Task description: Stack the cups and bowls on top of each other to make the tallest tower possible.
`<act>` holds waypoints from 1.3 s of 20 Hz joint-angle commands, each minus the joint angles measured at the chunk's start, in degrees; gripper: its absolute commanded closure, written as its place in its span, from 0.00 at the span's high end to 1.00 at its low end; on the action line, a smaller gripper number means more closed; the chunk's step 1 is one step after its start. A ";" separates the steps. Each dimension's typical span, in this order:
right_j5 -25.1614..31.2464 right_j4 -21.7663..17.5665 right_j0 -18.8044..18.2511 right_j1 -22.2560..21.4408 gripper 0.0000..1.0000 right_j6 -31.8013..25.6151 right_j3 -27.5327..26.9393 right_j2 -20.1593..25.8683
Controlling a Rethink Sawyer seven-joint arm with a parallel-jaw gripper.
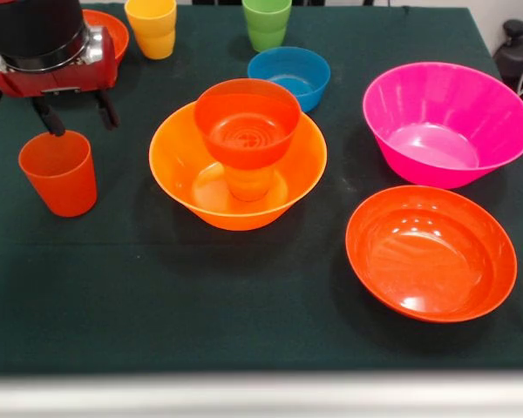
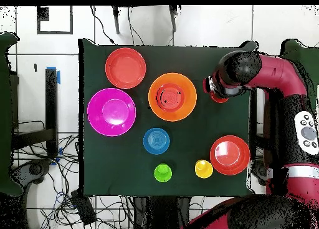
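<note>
My gripper [image 1: 78, 115] is open and empty at the far left, just above and behind a red-orange cup [image 1: 58, 172] standing alone on the cloth. In the overhead view the gripper [image 2: 217, 88] covers most of that cup [image 2: 220, 98]. The tower stands mid-table: a large orange bowl [image 1: 181, 152] holds an upturned orange cup [image 1: 248, 183] with the small red-orange bowl [image 1: 247, 122] on top. It also shows in the overhead view [image 2: 170, 95]. The yellow cup [image 1: 152, 26] and green cup [image 1: 267, 22] stand at the far edge.
A small blue bowl [image 1: 289, 77] sits behind the tower. A large magenta bowl [image 1: 447, 122] and a wide red-orange bowl [image 1: 431, 252] are on the right. Another wide red-orange bowl [image 1: 115, 30] is partly hidden behind the gripper. The dark green cloth [image 1: 157, 305] covers the table.
</note>
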 commanded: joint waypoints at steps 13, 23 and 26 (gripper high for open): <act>-0.73 -2.83 2.26 0.90 1.00 -8.49 4.24 -2.50; -0.34 -3.20 2.48 1.74 1.00 -9.73 2.05 -2.06; -0.38 -2.94 2.33 1.73 1.00 -9.77 2.19 -1.91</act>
